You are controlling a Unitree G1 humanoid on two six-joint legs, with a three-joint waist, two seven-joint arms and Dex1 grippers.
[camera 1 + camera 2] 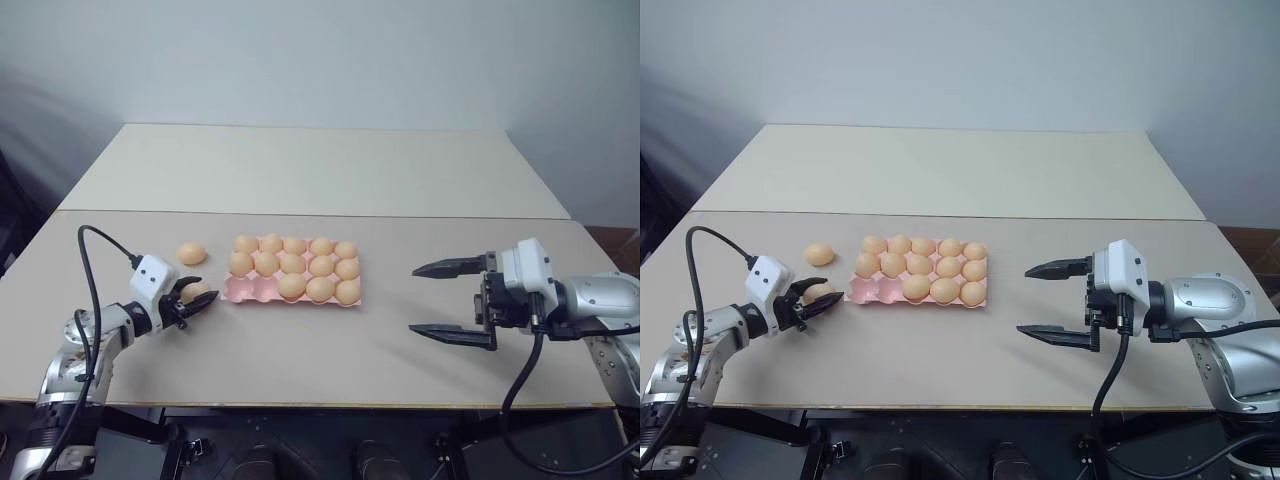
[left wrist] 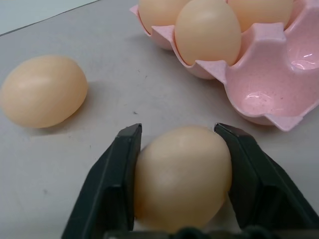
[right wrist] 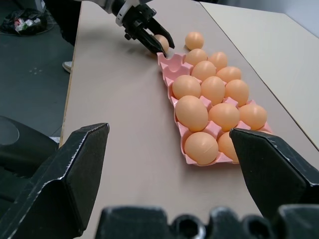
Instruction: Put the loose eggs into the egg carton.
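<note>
Head view: the left gripper clamps an egg at the carton's 9 o'clock; another egg lies at 10 o'clock on the surface.
Right wrist view: the right gripper gapes wide, holding nothing.

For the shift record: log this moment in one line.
left tool: shut on egg | right tool: open | carton: two cups empty

A beige table is sitting in front; a second table is butting against its far edge; a pale wall is standing behind.
</note>
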